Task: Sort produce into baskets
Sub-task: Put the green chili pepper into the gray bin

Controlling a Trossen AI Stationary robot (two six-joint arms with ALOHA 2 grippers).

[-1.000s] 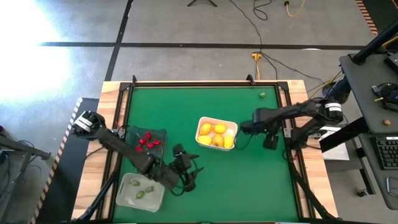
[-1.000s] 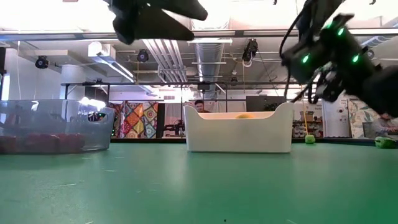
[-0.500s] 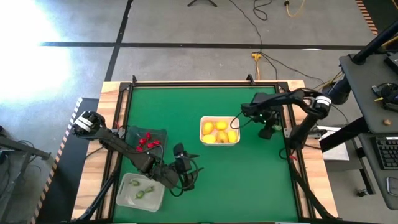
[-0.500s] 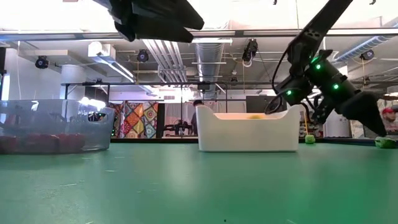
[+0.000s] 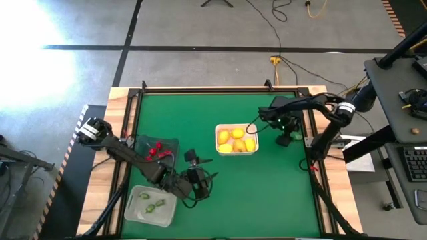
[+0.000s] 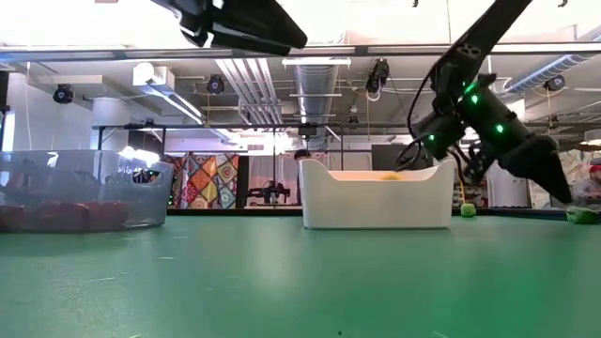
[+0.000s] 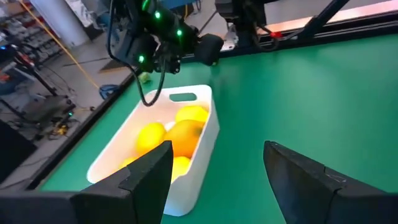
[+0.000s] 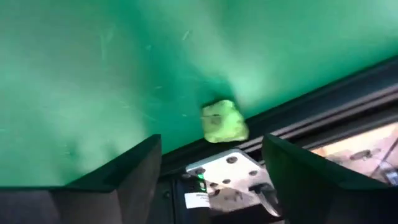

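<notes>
The white basket [image 5: 237, 140] holds yellow-orange rounds [image 7: 168, 134] at mid-table. A dark see-through basket [image 5: 157, 149] with red pieces sits to its left. A clear basket [image 5: 151, 205] with green pieces stands at the near left. A small green piece [image 8: 224, 121] lies on the mat against the dark edge rail. My right gripper [image 8: 211, 180] hangs open just above it, near the table's right edge [image 5: 287, 133]. My left gripper [image 7: 214, 180] is open and level, left of the white basket [image 5: 200, 177], touching nothing.
A second small green piece [image 6: 467, 210] lies on the mat beyond the white basket's right end. The dark raised rail [image 8: 323, 112] borders the mat beside my right gripper. Open green mat [image 5: 253, 193] stretches across the near right.
My right gripper has moved a little toward the table's far side and sunk over the green piece. The white basket has turned from askew to square and slid a little to the right. My left gripper has rolled about its own line, staying in place.
</notes>
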